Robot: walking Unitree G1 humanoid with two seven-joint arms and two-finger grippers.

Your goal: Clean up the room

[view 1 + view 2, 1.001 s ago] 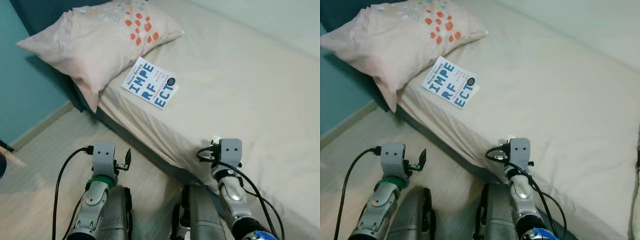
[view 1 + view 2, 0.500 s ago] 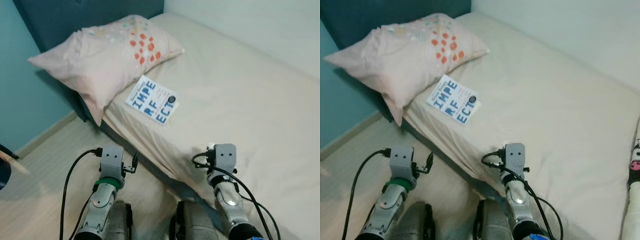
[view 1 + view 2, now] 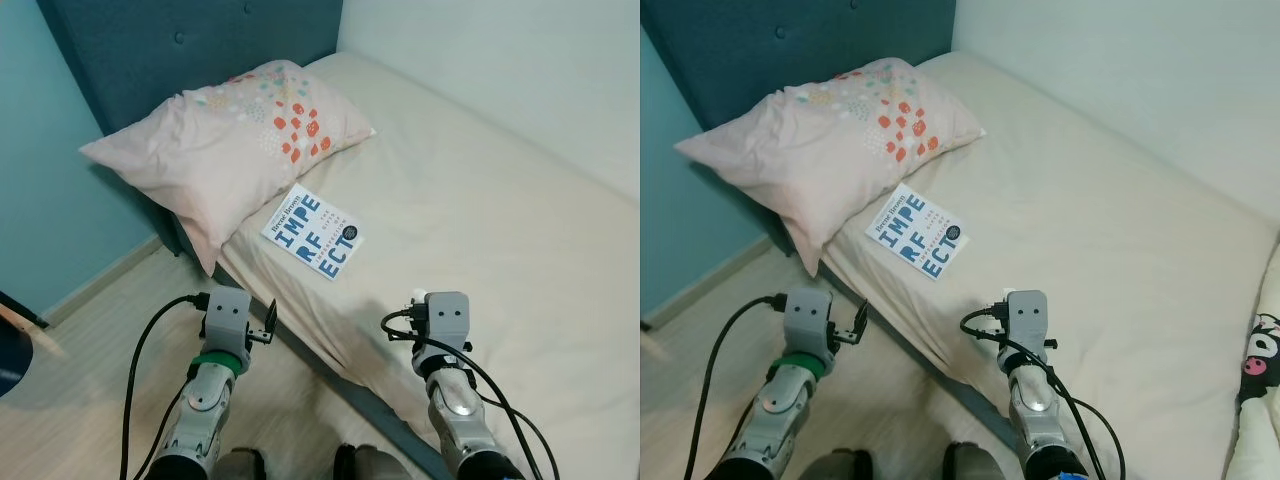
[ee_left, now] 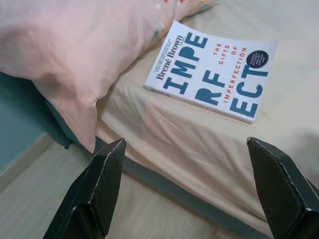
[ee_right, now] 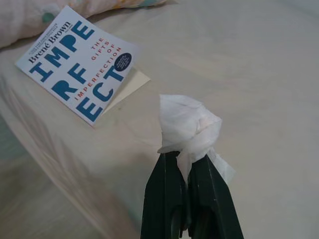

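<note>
A white book (image 3: 312,233) with big blue letters lies flat on the beige bed (image 3: 500,190), just beside a pink patterned pillow (image 3: 235,130). My left gripper (image 4: 185,144) is open and holds nothing. It hovers over the floor by the bed's edge and points toward the book (image 4: 212,69). My right gripper (image 5: 184,160) is shut on a crumpled white tissue (image 5: 192,127), held above the mattress near its front edge, with the book (image 5: 77,62) a little beyond it.
A dark blue headboard (image 3: 200,40) and a teal wall (image 3: 40,200) stand behind the pillow. Light wooden floor (image 3: 90,340) runs along the bed's side. A black and white plush (image 3: 1260,350) lies at the bed's right edge.
The camera has lifted and pulled back, so more headboard and wall show and my legs have mostly dropped out of sight. Both arms have risen too, and the book has not moved.
</note>
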